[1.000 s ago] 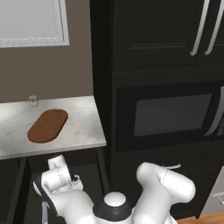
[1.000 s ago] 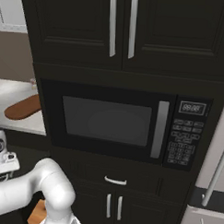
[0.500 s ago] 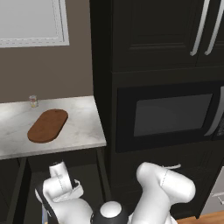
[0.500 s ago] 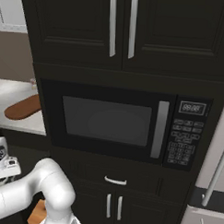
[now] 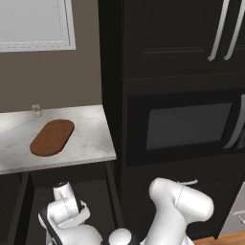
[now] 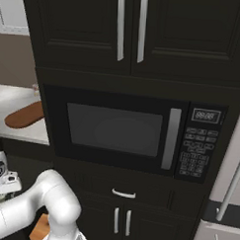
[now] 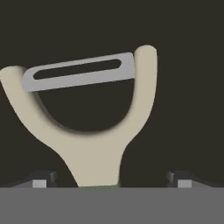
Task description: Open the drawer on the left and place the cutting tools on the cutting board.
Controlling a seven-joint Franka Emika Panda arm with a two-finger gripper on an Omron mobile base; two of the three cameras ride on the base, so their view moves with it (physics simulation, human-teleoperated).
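The peeler (image 7: 94,131) lies close below my hand on the dark floor of the drawer (image 7: 188,87). Its pale Y-shaped head and grey blade point away, and a sliver of its green handle shows at the bottom. My gripper (image 7: 112,181) is open, with one fingertip on each side of the handle and well apart from it. A bit of the blue-handled knife shows at the lower left, beside my arm. The brown cutting board (image 5: 51,137) lies on the marble counter (image 5: 91,143), above and behind my lowered hand (image 5: 63,208). The right base view has the cutting board (image 6: 24,115) at its left edge.
A small glass jar (image 5: 36,110) stands at the back of the counter beside the board. A tall black cabinet with a built-in microwave (image 6: 119,129) rises right of the counter. My arm's white elbow (image 5: 179,203) sits low in front of it.
My hand has sunk lower below the counter's edge over the last second. The board and jar have not moved.
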